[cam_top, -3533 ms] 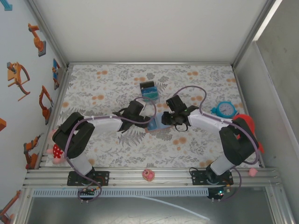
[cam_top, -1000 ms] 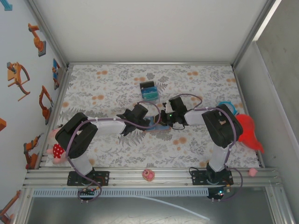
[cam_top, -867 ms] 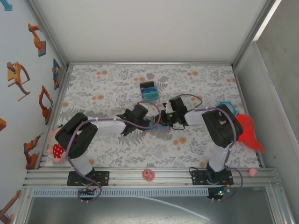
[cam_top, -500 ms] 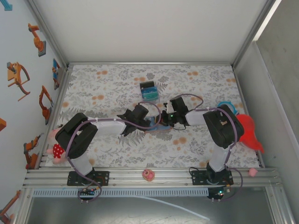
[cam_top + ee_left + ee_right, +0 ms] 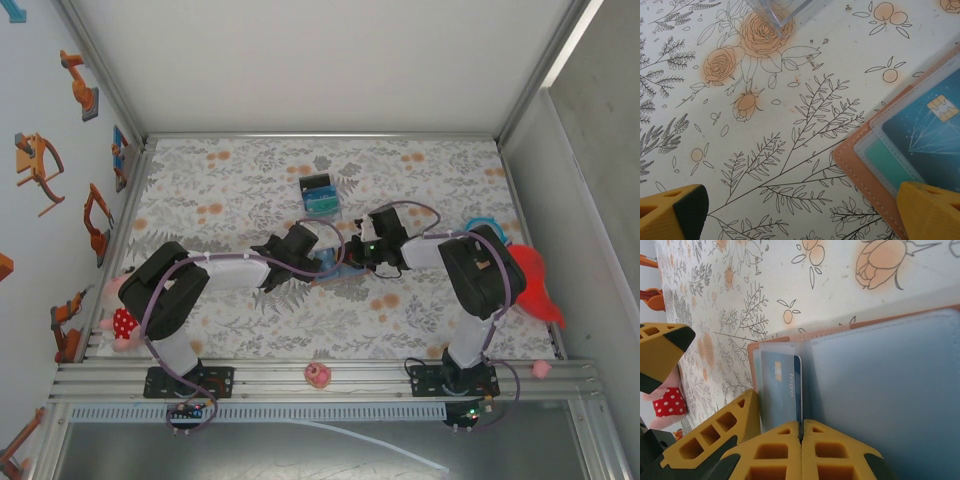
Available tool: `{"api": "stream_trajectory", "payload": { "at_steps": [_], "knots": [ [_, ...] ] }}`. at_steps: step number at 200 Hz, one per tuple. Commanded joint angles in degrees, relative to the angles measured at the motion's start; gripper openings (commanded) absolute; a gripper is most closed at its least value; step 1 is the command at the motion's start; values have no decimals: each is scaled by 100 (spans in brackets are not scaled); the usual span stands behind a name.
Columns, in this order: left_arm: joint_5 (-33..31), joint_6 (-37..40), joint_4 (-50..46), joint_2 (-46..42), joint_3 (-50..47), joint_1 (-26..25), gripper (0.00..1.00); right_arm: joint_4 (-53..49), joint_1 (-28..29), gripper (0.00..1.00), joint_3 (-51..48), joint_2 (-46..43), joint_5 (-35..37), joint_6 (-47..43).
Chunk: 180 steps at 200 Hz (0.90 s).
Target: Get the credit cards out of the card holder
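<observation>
1. Right, nearest me a small pink toy lies on the rail between the two arm bases.
2. At mid-bench both arms reach inward and meet over the card holder, which lies open and flat on the floral cloth.
3. My left claw stands wide. One fingertip is at the holder's brown edge and the other is over bare cloth.
4. A chip card, dark blue, sits under clear sleeves in the holder.
5. My right claw is closed tight at the near end of a blue credit card tucked in a clear sleeve. Whether it actually pinches the card I cannot tell.
6. Farther back, a black box with blue contents stands apart from both claws.
</observation>
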Motion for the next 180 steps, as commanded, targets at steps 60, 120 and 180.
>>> {"api": "stream_trajectory", "payload": {
  "at_steps": [60, 120, 180],
  "knots": [
    [-74, 151, -440, 102, 71, 40, 97, 625, -56, 4, -172, 51, -275, 380],
    [-74, 157, -475, 128, 98, 38, 97, 790, -88, 8, -181, 89, -381, 500],
    [-68, 176, -488, 135, 115, 38, 97, 1195, -170, 8, -314, 148, -507, 718]
  ]
}}
